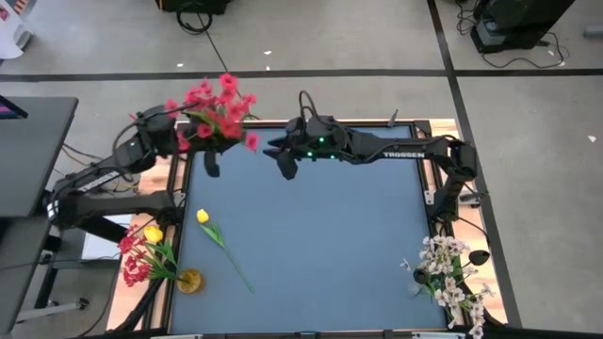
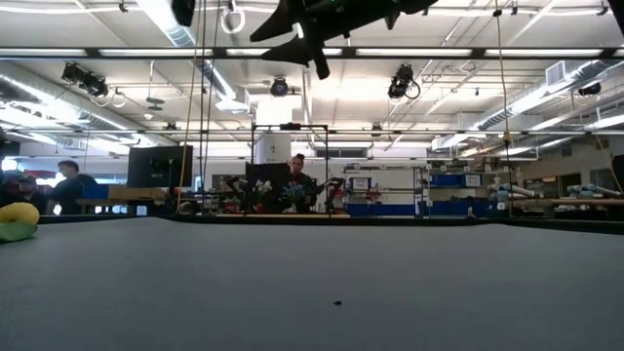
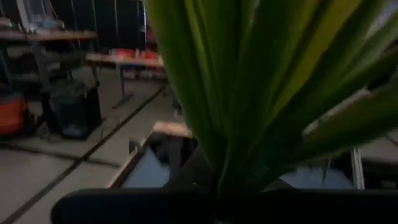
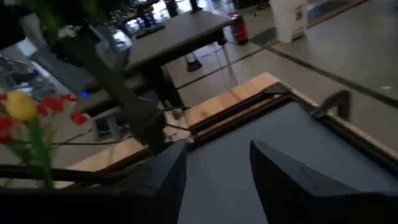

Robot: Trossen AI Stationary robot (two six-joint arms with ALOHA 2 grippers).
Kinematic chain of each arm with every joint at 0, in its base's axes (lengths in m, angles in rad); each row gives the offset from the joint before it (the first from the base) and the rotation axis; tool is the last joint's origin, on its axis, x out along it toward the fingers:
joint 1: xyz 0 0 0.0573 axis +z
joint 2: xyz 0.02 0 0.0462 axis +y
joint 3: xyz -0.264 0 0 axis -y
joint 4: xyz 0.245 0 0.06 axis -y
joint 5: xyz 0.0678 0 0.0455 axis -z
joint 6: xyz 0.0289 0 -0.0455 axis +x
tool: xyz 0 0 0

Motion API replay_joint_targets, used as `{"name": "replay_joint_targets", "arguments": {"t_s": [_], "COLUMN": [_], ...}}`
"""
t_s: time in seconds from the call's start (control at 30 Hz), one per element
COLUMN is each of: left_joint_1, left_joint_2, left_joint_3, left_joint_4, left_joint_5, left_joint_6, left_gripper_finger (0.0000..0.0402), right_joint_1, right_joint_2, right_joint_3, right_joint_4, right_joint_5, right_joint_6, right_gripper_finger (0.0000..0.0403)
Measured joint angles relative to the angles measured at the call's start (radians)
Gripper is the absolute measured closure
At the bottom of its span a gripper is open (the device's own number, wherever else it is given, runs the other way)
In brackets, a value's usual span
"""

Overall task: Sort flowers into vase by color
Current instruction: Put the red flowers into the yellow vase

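Observation:
My left gripper [image 1: 207,151] is up over the table's far left corner, shut on a stem of red clustered blooms [image 1: 217,111]. Its green leaves [image 3: 249,93] fill the left wrist view. My right gripper [image 1: 283,160] hangs open and empty just to the right of it, high above the table [image 2: 302,44]. A yellow tulip [image 1: 203,217] lies flat on the blue mat at the left, and its bud also shows in the low view [image 2: 18,219]. A small vase [image 1: 189,280] at the near left holds red and yellow flowers [image 1: 141,250]. My left gripper holds the red flower stem low down, where the leaves gather [image 3: 219,183]. The leaves and the gripper's own body hide the fingers and the place of contact. The flower is lifted clear of the table, with its blooms [image 1: 226,99] spreading toward the far edge beyond the gripper.
A vase of white blossom sprays [image 1: 450,275] stands at the near right corner. The wooden frame [image 1: 179,169] runs round the blue mat [image 1: 320,245], whose middle is bare. People sit at benches in the room behind [image 2: 297,180].

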Motion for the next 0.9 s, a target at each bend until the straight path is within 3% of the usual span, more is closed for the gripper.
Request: {"name": "replay_joint_targets", "arguments": {"t_s": [0.17, 0.43, 0.6, 0.77, 0.9], "left_joint_1": [0.000, -0.015, -0.014, -0.014, -0.015], "left_joint_2": [-0.076, -0.175, -0.205, -0.211, -0.221], "left_joint_3": [0.000, 0.000, 0.000, 0.000, 0.000], "left_joint_4": [-0.200, -0.381, -0.450, -0.479, -0.585], "left_joint_5": [0.007, 0.014, 0.035, 0.178, 0.312], "left_joint_6": [0.041, 0.105, 0.156, 0.183, 0.254], "left_gripper_finger": [0.0394, 0.0395, 0.0395, 0.0395, 0.0395], "right_joint_1": [-0.002, -0.001, 0.006, 0.035, 0.069], "right_joint_2": [-0.021, -0.022, -0.022, -0.022, -0.022], "right_joint_3": [0.000, -0.024, -0.066, -0.126, -0.169], "right_joint_4": [-0.025, -0.024, 0.016, 0.145, 0.198], "right_joint_5": [0.043, 0.087, 0.138, 0.198, 0.314], "right_joint_6": [-0.013, 0.019, 0.120, 0.243, 0.297], "right_gripper_finger": [0.0219, 0.0220, 0.0220, 0.0219, 0.0219]}}
